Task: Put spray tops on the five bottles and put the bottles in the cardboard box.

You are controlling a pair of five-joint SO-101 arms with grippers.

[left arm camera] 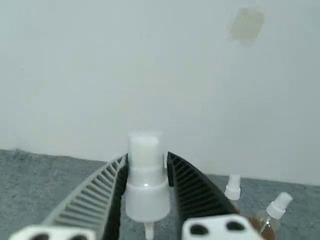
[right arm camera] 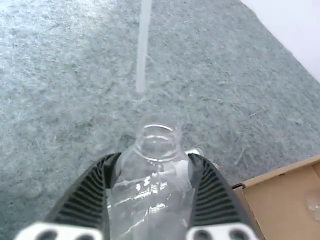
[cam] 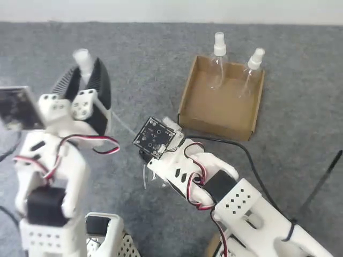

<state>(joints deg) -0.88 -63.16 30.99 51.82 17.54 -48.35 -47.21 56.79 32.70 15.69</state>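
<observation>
Grey carpet (cam: 300, 139) covers the whole work surface, and we note a black cable (cam: 256, 170) lying on it by the right arm. Nearest, the right gripper (right arm camera: 153, 159) clamps a clear bottle (right arm camera: 152, 195) at its shoulder, with the mouth open and uncapped. Just beyond, the left gripper (left arm camera: 146, 159) pinches a white spray top (left arm camera: 146, 187) upright above the carpet. Its thin dip tube (right arm camera: 143, 45) ends short of the bottle mouth, apart from it. Farther on, the cardboard box (cam: 214, 115) rests on the carpet. Two capped bottles (cam: 218, 59) stand at its far side. A plain white wall (left arm camera: 150, 65) closes the room behind.
</observation>
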